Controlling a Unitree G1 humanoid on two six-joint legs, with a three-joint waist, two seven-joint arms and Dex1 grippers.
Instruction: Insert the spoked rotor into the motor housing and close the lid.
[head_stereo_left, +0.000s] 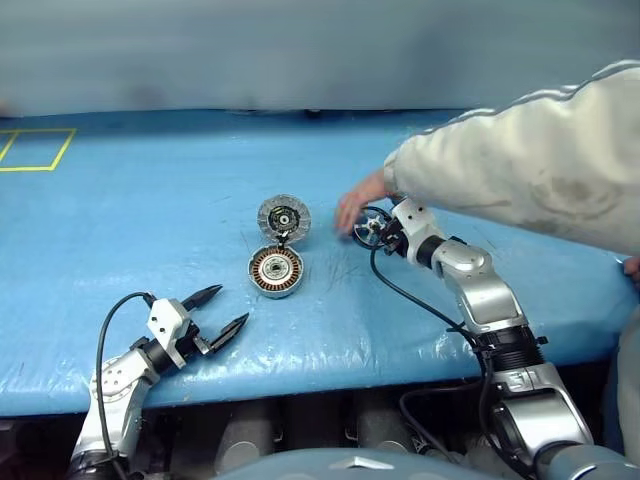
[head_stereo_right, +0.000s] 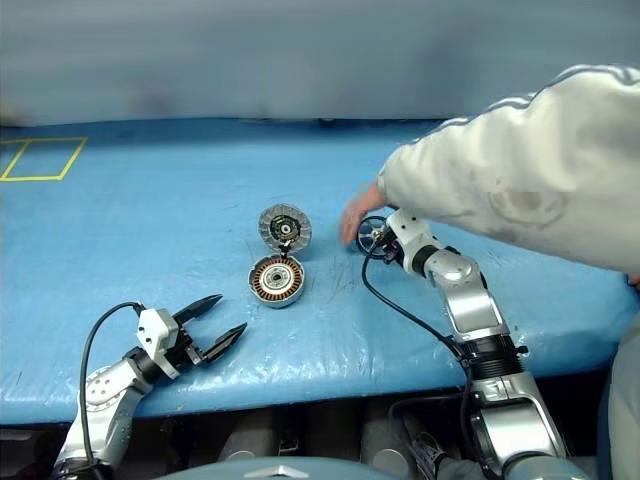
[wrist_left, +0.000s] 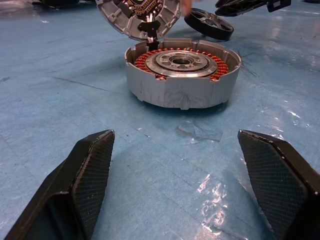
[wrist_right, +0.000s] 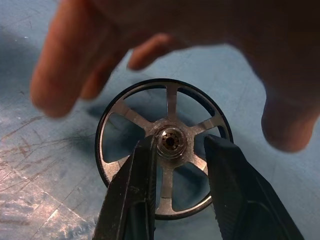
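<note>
Right gripper (wrist_right: 175, 150) astride spoked rotor (wrist_right: 165, 145) hub, person's hand (wrist_right: 165, 45) above

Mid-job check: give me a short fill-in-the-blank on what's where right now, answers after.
1. The round grey finned lid is swung ____ beside the shallow grey motor housing.
2. The right claw has its fingers on either side of the silver-spoked rotor's ____.
3. The left claw is ____ and holds nothing.
4. A person's ____ hovers by the rotor.

Missing words: open; hub; open; hand
</note>
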